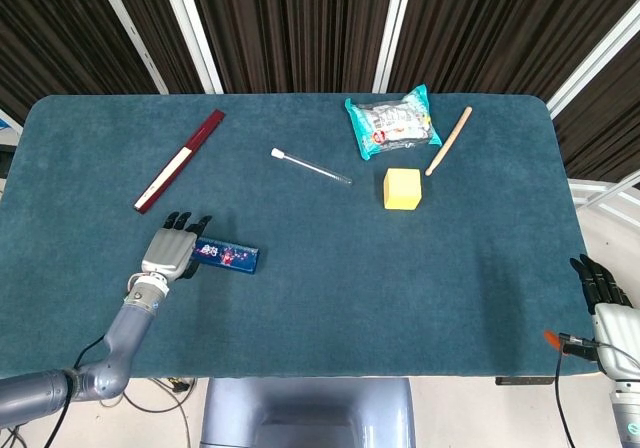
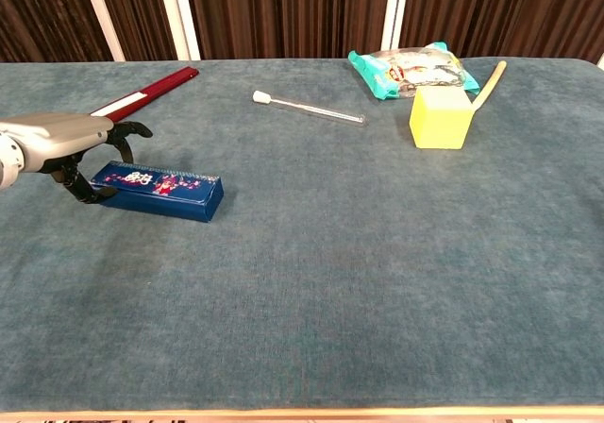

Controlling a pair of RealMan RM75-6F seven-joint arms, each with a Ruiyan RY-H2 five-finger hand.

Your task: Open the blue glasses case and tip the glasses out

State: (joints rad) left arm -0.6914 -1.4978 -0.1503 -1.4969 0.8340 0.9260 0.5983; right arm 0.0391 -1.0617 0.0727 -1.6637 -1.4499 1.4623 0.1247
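Blue glasses case (image 1: pixel 226 257) lies closed on the desk (image 1: pixel 330 278). My left hand (image 1: pixel 172 250) touches its left end, grasp unclear. My right hand (image 1: pixel 603 286) hangs off-desk, fingers loosely apart, holding nothing.

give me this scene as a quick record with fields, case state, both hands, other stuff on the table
case: blue glasses case lies flat and closed, near the table's left front
left hand: left hand is at the case's left end, fingers curled around that end; no clear grip visible
right hand: right hand is off the table's right edge, holding nothing
glasses: not visible
other items: red flat case, swab tube, snack packet, wooden stick, yellow block
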